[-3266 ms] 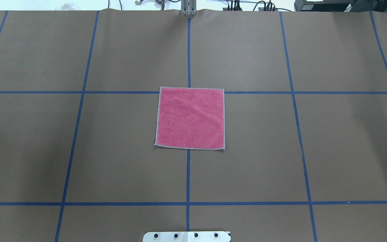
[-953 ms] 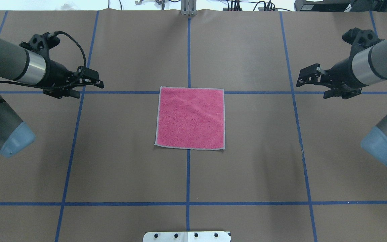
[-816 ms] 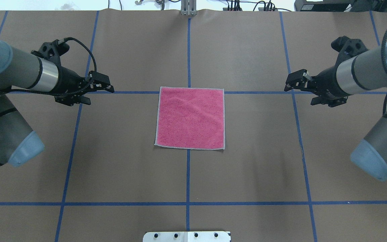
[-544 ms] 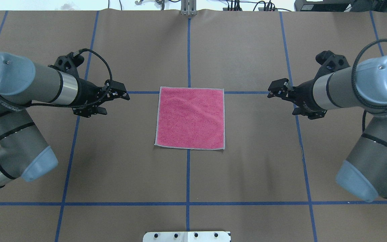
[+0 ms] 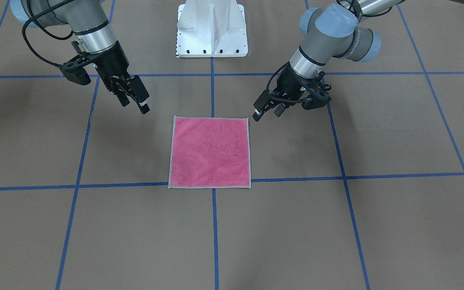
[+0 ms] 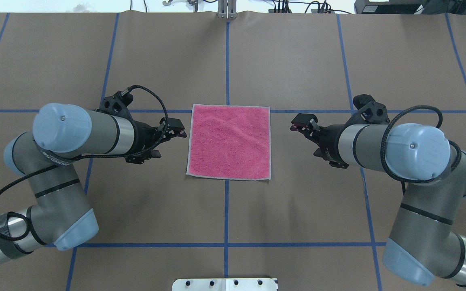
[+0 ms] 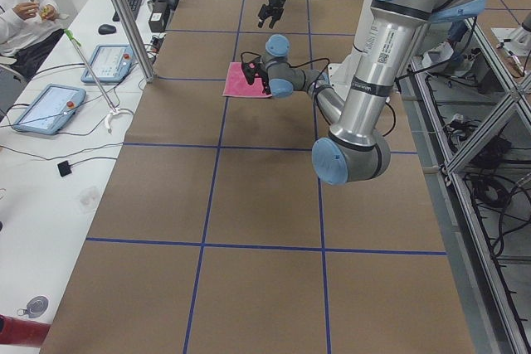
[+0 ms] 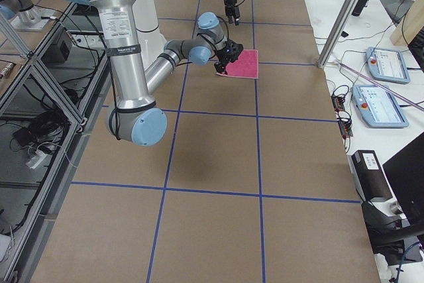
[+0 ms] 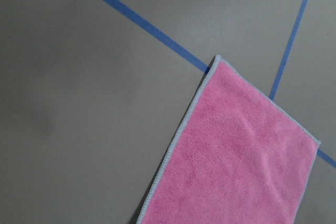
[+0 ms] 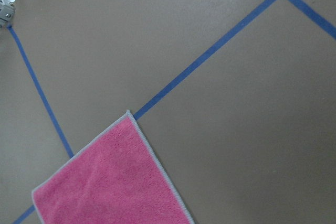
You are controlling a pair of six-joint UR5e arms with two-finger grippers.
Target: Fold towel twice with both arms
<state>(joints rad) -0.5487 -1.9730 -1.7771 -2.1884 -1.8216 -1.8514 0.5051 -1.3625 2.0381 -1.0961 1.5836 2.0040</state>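
Note:
The towel (image 6: 229,142) lies flat on the brown table, pink face up, with its grey edging all round. It also shows in the front view (image 5: 210,152) and in both wrist views (image 9: 236,161) (image 10: 110,182). My left gripper (image 6: 168,140) (image 5: 268,112) hovers open just off the towel's left edge, near the corner closest to my base. My right gripper (image 6: 306,135) (image 5: 134,105) is open and a little off the towel's right edge. Neither gripper touches the towel. The wrist views show no fingers.
The white pedestal base (image 5: 212,28) stands at the near table edge behind the towel. Blue tape lines (image 6: 226,60) grid the brown table cover. A side desk with tablets (image 7: 50,109) and a seated person (image 7: 25,6) lies beyond the far edge.
Both arms came in from the sides and swung inward toward the towel's left and right edges. The towel has not moved.

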